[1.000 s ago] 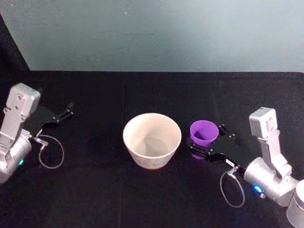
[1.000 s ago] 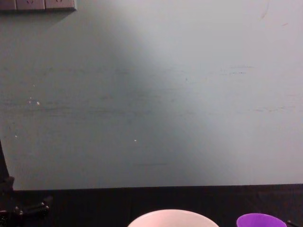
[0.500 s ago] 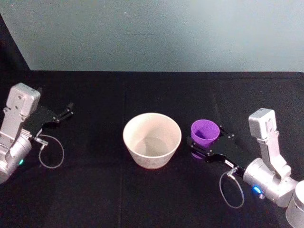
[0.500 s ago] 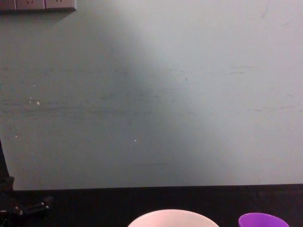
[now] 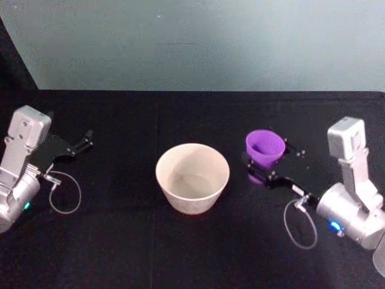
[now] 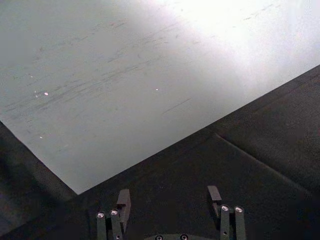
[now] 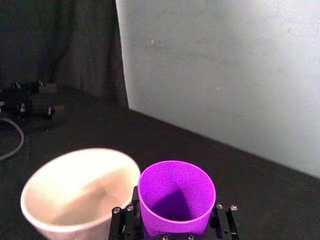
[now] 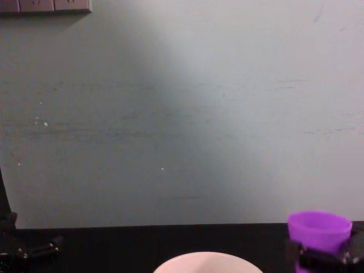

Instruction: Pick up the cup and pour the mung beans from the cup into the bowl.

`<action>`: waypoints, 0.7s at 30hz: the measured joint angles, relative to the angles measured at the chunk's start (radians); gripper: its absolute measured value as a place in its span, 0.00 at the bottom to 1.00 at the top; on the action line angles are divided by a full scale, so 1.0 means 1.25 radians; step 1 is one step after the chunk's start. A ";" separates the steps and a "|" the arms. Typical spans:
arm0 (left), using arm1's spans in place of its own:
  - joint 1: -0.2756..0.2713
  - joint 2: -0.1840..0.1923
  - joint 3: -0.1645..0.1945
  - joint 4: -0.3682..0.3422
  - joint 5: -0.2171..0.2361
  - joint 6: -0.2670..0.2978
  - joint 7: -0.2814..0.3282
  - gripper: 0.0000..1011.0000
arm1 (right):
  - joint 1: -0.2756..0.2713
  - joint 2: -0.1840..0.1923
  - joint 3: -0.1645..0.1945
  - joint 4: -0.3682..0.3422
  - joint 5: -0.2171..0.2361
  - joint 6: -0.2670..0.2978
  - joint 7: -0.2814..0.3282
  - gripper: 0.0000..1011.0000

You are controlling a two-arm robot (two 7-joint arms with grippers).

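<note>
At three o'clock of the wide, round, pale pink-rimmed bowl (image 5: 191, 203), the right gripper (image 5: 267, 161) pinches the small bright purple plastic cup (image 5: 264, 146) upright, apparently clear of the black table (image 5: 150, 253), so pickup looks done and pouring remains, while the left gripper (image 5: 84, 141) idles at nine o'clock, fingers spread.

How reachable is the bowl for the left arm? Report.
Probably yes: only bare table lies between the left claw and the bowl; the right claw holds the cup on its other side.

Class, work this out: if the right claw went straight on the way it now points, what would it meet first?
Probably nothing on the table: the right claw, shut on the cup, points past the far side of the bowl toward the wall, though depth is unclear.
</note>
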 joint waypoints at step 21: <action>0.000 0.000 0.000 0.000 0.000 0.000 0.000 0.99 | 0.003 -0.011 0.032 -0.077 -0.022 0.040 -0.015 0.73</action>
